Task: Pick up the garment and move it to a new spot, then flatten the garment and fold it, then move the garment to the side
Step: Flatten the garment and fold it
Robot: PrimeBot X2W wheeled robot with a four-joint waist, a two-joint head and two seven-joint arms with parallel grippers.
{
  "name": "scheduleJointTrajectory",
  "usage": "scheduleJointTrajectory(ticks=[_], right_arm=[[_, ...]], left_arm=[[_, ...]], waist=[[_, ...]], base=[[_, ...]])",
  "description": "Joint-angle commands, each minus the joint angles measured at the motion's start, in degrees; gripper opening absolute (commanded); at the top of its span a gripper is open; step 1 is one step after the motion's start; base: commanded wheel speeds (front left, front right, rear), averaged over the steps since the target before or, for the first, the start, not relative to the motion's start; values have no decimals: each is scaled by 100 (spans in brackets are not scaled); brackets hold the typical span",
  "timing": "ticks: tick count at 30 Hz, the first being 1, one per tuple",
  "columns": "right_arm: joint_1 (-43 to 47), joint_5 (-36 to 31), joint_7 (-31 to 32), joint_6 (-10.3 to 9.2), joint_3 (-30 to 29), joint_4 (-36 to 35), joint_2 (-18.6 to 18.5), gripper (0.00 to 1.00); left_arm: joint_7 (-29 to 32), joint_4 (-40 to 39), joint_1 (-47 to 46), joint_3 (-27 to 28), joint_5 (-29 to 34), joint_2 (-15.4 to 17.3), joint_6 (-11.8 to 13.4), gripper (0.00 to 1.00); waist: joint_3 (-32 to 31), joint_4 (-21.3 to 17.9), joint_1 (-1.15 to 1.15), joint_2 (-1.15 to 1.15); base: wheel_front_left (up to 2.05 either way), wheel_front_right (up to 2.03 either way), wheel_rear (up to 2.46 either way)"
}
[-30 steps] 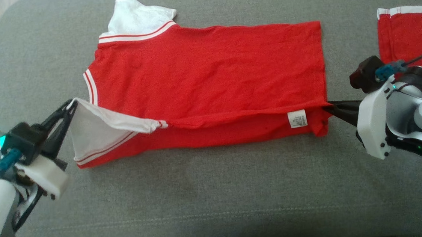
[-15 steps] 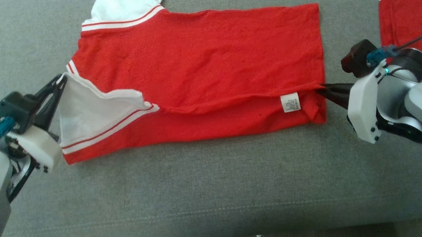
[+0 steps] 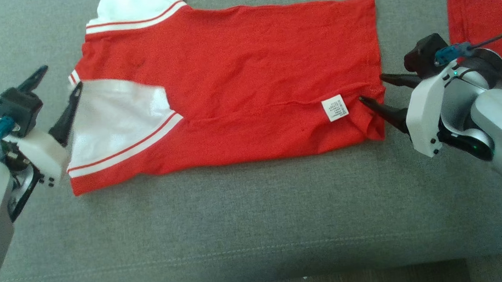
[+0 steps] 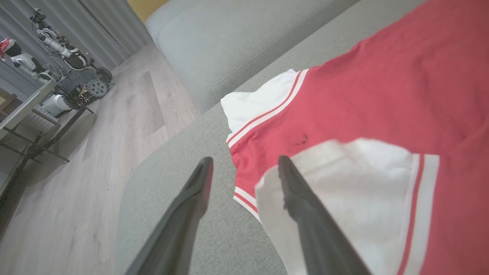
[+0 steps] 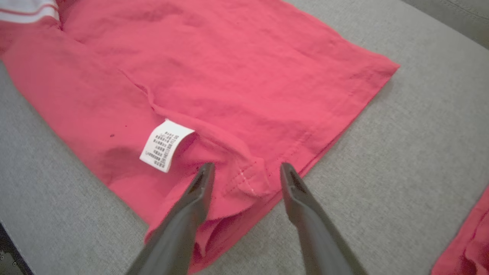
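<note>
The white care label [image 5: 166,145] sewn on the red garment [image 3: 236,66] carries print too small to read.

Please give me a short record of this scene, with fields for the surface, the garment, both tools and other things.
surface: grey cushion
garment: red shirt, lying flat, near side folded over
label: white label on the fold, toward the hem
left tool: left tool open, at the near white sleeve, holding nothing
right tool: right tool open, fingers on either side of the hem corner, not clamped
other: second garment, red, at far right
</note>
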Motion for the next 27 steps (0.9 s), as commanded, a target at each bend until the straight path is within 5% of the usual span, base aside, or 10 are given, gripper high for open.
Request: scheduleJointTrajectory(ticks=[1,14,22,27], right_arm=[[9,76,-139,35,-113,-2,-6,100],[768,683,-2281,35,-1815,1173,631,100],[1350,188,-2834,35,-2791,1528,1090,100],[2040,-903,-2846,35,-4118,985,1434,100]], left_arm=[[-67,-64,-308,336,-33,218,90,100],[-70,-1773,1164,2136,-700,-347,1152,100],[-70,-2898,2448,2725,-766,-1036,1548,100],[-71,-3271,3241,2802,-663,-1570,1682,100]], waist=[[-77,6,0,0],[-907,120,0,0],[-1308,197,0,0],[-1426,197,0,0]], base=[[0,0,0],[0,0,0],[0,0,0],[0,0,0]])
